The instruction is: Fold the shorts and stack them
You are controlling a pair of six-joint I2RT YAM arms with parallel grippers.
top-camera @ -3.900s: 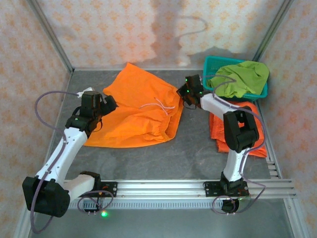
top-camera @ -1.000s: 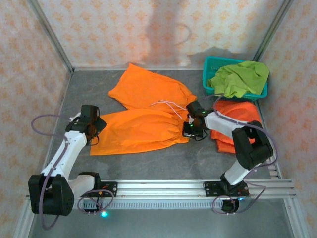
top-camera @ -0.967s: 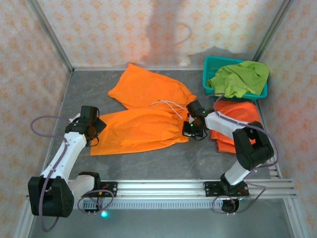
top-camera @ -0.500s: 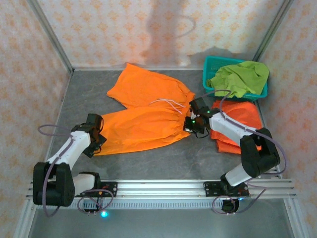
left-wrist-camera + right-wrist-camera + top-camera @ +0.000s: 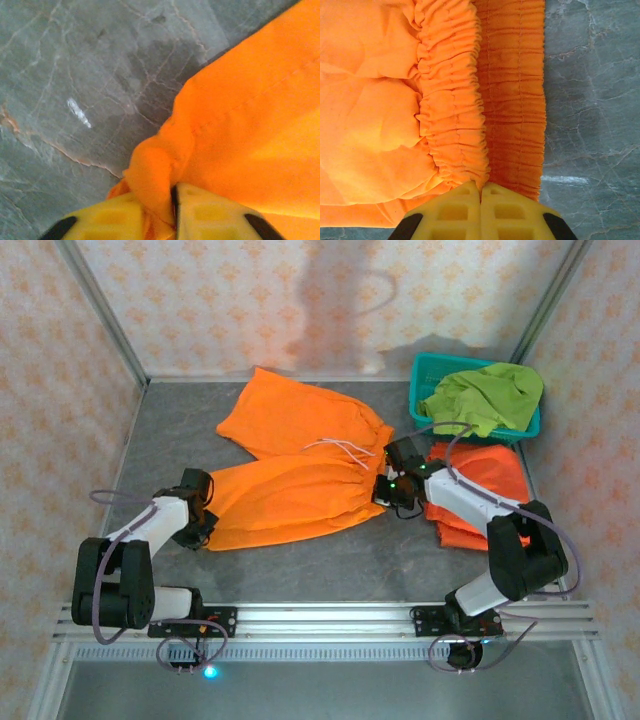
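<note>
A pair of bright orange shorts (image 5: 300, 475) lies spread on the grey table, one leg toward the back and one toward the near left, with its pale drawstring (image 5: 340, 448) on top. My left gripper (image 5: 203, 527) is shut on the hem corner of the near leg; in the left wrist view its yellow fingers (image 5: 130, 215) pinch a fold of orange cloth (image 5: 155, 170). My right gripper (image 5: 383, 495) is shut on the gathered elastic waistband (image 5: 452, 100). Another pair of orange shorts (image 5: 480, 480) lies folded at the right. The lime-green shorts (image 5: 485, 395) sit in the basket.
A teal mesh basket (image 5: 425, 370) stands at the back right corner. Papered walls close the table (image 5: 330, 560) in on three sides. An aluminium rail (image 5: 330, 615) with the arm bases runs along the near edge.
My left gripper has come down toward the near edge and shut on the cloth. The right gripper, still shut on the waistband, has moved toward the near edge.
</note>
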